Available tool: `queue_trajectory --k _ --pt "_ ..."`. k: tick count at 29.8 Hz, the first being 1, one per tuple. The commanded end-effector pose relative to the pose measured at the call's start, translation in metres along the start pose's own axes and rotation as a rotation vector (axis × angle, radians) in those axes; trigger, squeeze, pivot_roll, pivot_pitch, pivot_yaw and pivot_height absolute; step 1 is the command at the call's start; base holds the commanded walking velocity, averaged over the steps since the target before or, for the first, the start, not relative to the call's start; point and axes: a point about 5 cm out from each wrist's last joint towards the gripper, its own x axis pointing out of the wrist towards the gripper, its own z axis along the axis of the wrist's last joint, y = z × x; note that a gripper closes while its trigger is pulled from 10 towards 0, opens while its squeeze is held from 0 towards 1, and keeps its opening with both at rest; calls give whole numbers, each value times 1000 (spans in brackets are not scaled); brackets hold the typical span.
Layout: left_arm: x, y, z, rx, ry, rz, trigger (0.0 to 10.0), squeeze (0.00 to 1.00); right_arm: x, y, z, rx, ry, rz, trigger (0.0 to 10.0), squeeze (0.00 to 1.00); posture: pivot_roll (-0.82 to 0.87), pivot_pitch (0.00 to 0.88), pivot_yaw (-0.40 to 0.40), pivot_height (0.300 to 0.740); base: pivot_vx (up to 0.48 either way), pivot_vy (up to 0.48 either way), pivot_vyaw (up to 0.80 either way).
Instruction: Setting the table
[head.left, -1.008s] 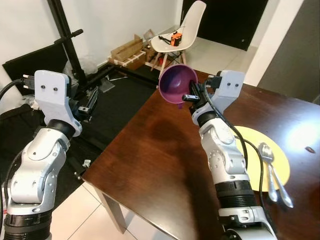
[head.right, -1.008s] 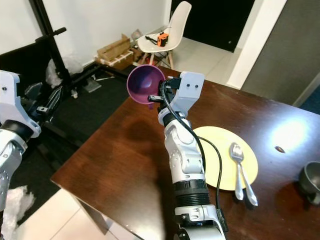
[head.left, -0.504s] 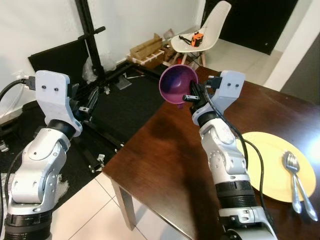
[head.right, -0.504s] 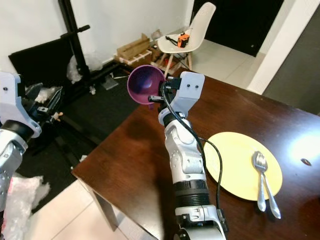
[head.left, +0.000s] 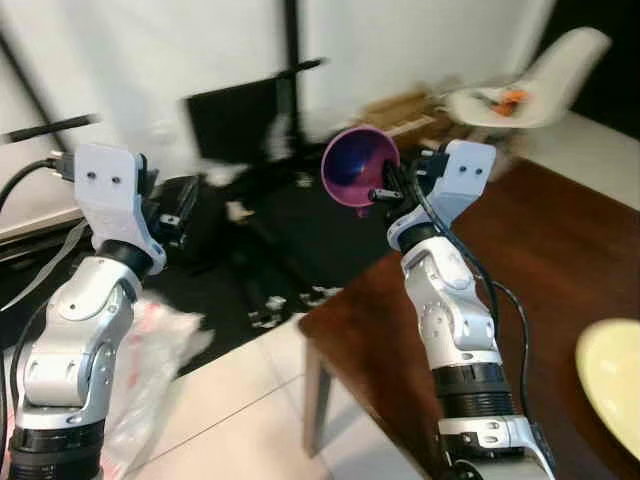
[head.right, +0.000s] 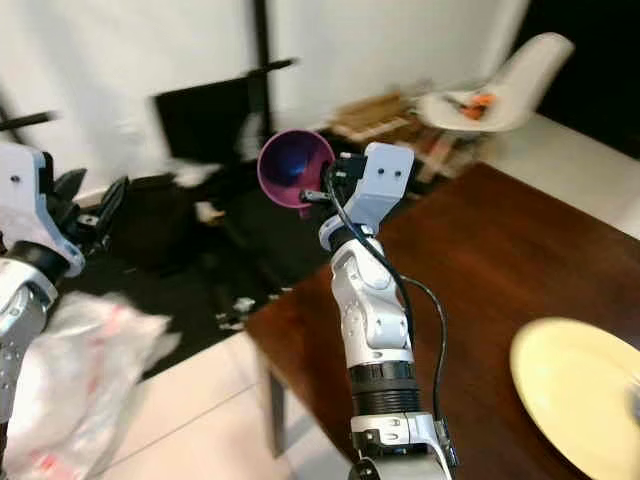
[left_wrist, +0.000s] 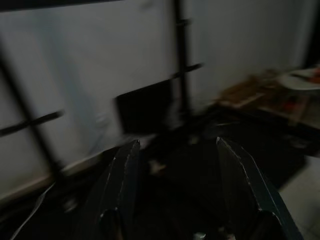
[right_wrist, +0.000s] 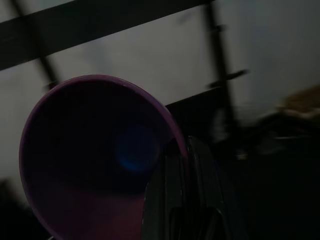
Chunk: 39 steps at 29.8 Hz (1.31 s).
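**Purple bowl carried aloft beside the bench corner, one plate already laid**

The right gripper (head.left: 385, 193) is raised to head height with its jaws clenched on the rim of one purple bowl (head.left: 358, 167), which is tipped on its side so that its open mouth faces the camera. The right wrist view shows the hold plainly: a black finger (right_wrist: 172, 195) crosses the rim where it is pinched, and the hollow of the bowl (right_wrist: 100, 150) lies open beside it. The bowl hangs in the air past the near corner of the dark wooden bench (head.right: 470, 250), above the floor and not above the tabletop.

The left gripper (left_wrist: 172, 187) is held up on the robot's left, well apart from the bench, its jaws released and empty.

Progress, as judged from the layout: one yellow plate (head.right: 580, 390) lies on the bench at the right edge of the frame, so a place is partly laid. The bowl is not yet set down, and the head views point largely at the floor and wall, which suggests that the placing remains to be done.

Count: one bowl, one plate, one bench. In the blurred background stand one white chair (head.left: 535, 85) bearing a small orange object, a black stand (head.left: 292, 75) against the wall, and clear plastic sheeting (head.right: 85, 360) on the floor.
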Motion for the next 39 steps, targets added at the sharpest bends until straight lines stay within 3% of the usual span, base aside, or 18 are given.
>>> queue_trajectory --k 1,39 --pt "0 -2 -4 4 14 -7 10000 0 -2 -3 0 18 3 -11 10000 0 95 29 56 740 0 0 763" --pt "-3 1 -17 32 88 37 10000 0 -4 9 -4 55 17 79 10000 0 104 23 50 740 0 0 758"
